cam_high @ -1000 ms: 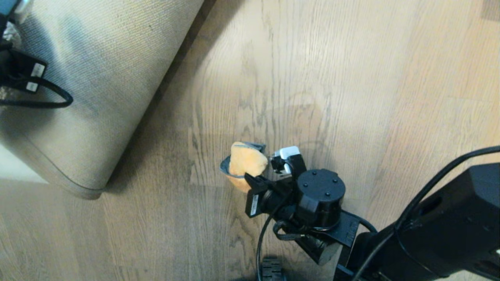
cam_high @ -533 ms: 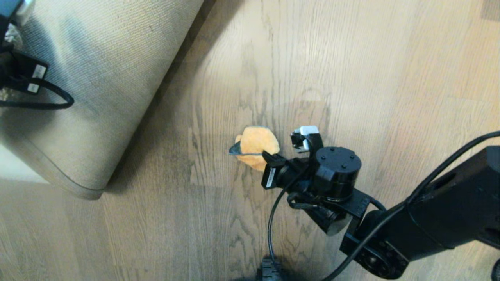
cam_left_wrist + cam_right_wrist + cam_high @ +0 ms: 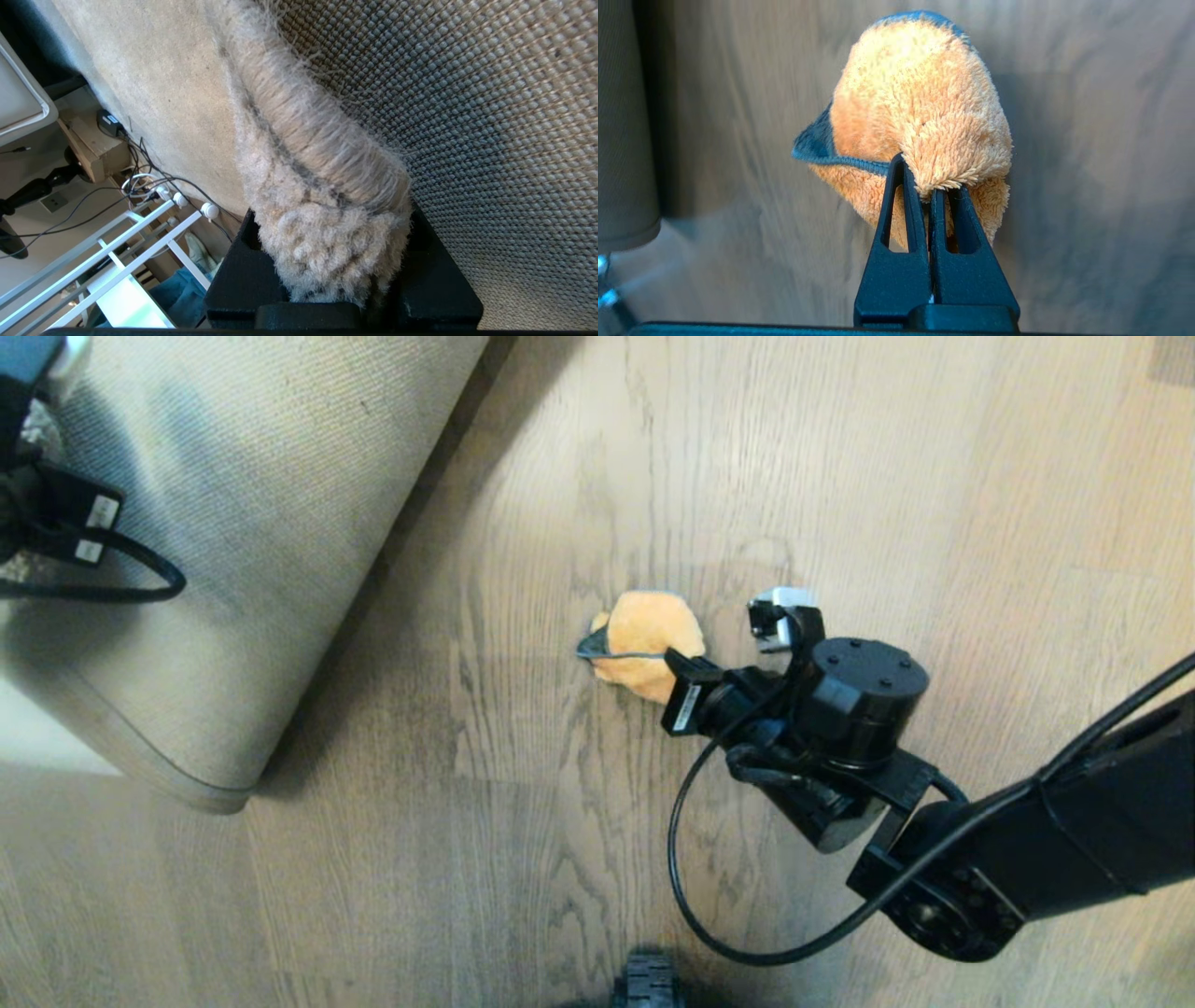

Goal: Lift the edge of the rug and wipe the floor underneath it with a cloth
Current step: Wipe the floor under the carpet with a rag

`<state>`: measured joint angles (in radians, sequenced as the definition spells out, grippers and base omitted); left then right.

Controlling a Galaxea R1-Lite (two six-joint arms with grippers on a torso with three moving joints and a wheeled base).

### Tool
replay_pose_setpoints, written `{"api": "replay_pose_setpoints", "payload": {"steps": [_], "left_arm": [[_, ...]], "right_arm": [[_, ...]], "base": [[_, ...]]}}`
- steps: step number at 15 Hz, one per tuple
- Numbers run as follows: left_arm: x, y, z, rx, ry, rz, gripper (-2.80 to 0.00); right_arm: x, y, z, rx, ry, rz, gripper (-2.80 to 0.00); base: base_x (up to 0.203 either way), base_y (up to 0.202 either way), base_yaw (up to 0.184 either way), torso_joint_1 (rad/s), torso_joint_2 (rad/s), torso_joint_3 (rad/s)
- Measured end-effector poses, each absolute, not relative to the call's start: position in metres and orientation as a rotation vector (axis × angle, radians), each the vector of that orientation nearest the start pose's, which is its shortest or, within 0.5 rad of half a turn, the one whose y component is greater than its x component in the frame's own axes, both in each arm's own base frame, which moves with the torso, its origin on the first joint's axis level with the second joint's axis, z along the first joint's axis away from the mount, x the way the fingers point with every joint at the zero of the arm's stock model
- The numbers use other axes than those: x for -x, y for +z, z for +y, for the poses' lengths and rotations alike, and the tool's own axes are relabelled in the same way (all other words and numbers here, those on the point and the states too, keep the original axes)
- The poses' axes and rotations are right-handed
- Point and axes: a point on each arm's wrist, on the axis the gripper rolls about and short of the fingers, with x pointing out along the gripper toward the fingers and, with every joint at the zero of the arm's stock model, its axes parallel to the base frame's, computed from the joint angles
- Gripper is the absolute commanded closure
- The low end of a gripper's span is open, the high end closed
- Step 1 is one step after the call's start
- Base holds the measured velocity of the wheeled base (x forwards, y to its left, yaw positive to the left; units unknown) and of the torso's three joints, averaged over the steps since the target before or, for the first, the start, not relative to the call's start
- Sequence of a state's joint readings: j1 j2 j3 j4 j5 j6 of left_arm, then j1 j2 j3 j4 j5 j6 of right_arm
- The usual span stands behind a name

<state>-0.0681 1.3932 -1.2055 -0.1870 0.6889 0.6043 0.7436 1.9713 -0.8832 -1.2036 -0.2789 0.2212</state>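
The rug edge point(image 3: 303, 140) is held up between the black jaws of my left gripper point(image 3: 327, 280), its fluffy border bunched in the grip. In the head view the lifted rug point(image 3: 233, 523) shows its woven tan backing at the upper left, with its rounded corner point(image 3: 201, 789) hanging lower. The left arm point(image 3: 56, 513) is at the far left edge. My right gripper point(image 3: 927, 186) is shut on the fluffy orange cloth point(image 3: 920, 102) with dark trim. The cloth point(image 3: 649, 630) rests against the bare wooden floor point(image 3: 840, 476) to the right of the rug.
A dark shadow band runs along the floor beside the lifted rug. The right arm's black cable point(image 3: 691, 859) loops over the planks. A dark part of the base point(image 3: 647, 985) shows at the bottom edge. Past the rug stand a white frame point(image 3: 117, 261) and loose cables point(image 3: 140, 182).
My right gripper has swept the cloth across the floor, away from me and to the right. The left gripper still holds the rug edge up in the same place.
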Motion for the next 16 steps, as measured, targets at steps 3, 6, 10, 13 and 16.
{"api": "replay_pose_setpoints", "payload": {"steps": [3, 6, 10, 13, 16], "left_arm": [[-0.231, 0.336, -0.004, -0.586, 0.593, 0.187, 0.00], [-0.232, 0.336, -0.004, -0.585, 0.591, 0.188, 0.00], [-0.232, 0.336, -0.004, -0.585, 0.591, 0.188, 0.00], [-0.232, 0.335, -0.004, -0.585, 0.593, 0.189, 0.00], [-0.232, 0.335, -0.004, -0.579, 0.605, 0.192, 0.00]], "right_arm": [[-0.280, 0.181, 0.226, -0.286, 0.430, -0.086, 0.00], [-0.291, 0.193, 0.202, -0.293, 0.368, -0.117, 0.00], [-0.300, 0.215, 0.188, -0.306, 0.338, -0.145, 0.00], [-0.287, 0.217, 0.207, -0.312, 0.410, -0.138, 0.00], [-0.252, 0.206, 0.243, -0.307, 0.546, -0.085, 0.00]], "base": [[0.000, 0.000, 0.000, 0.000, 0.00, 0.000], [0.000, 0.000, 0.000, 0.000, 0.00, 0.000], [0.000, 0.000, 0.000, 0.000, 0.00, 0.000], [0.000, 0.000, 0.000, 0.000, 0.00, 0.000], [0.000, 0.000, 0.000, 0.000, 0.00, 0.000]]}}
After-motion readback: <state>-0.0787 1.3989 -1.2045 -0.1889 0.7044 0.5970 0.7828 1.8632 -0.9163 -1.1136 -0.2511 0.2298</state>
